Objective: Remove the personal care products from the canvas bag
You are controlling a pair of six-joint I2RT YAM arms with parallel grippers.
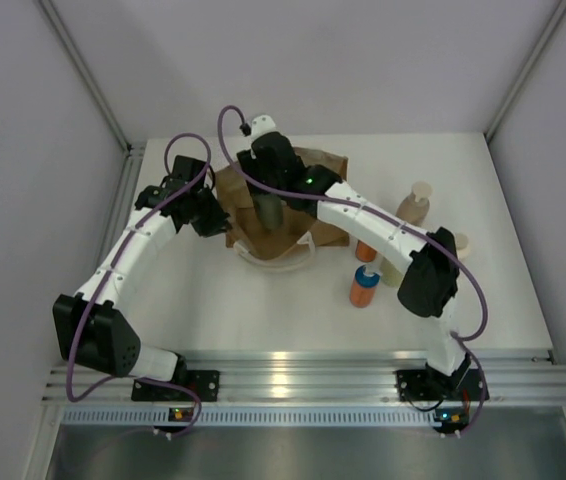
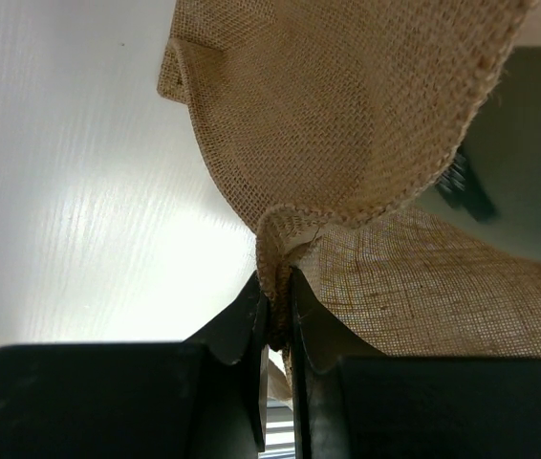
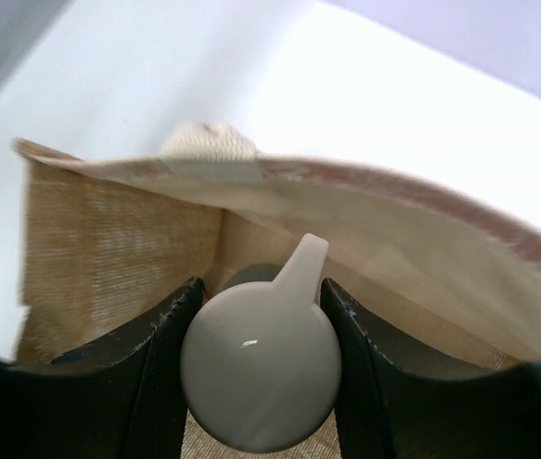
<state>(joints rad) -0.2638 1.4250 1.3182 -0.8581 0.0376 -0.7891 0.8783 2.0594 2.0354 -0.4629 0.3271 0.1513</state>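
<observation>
My left tool pinches the coarse woven rim of the canvas bag. My right tool clamps the smooth, round-capped grey-green bottle at the bag's mouth. Beyond, 2 orange bottles and 1 tan bottle stand on the glossy white tabletop, with pale walls around.

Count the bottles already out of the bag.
5, all right of the canvas bag: tan bottle at the back, cream bottle by the right arm, two orange bottles nearer, pale bottle half hidden under that arm.
</observation>
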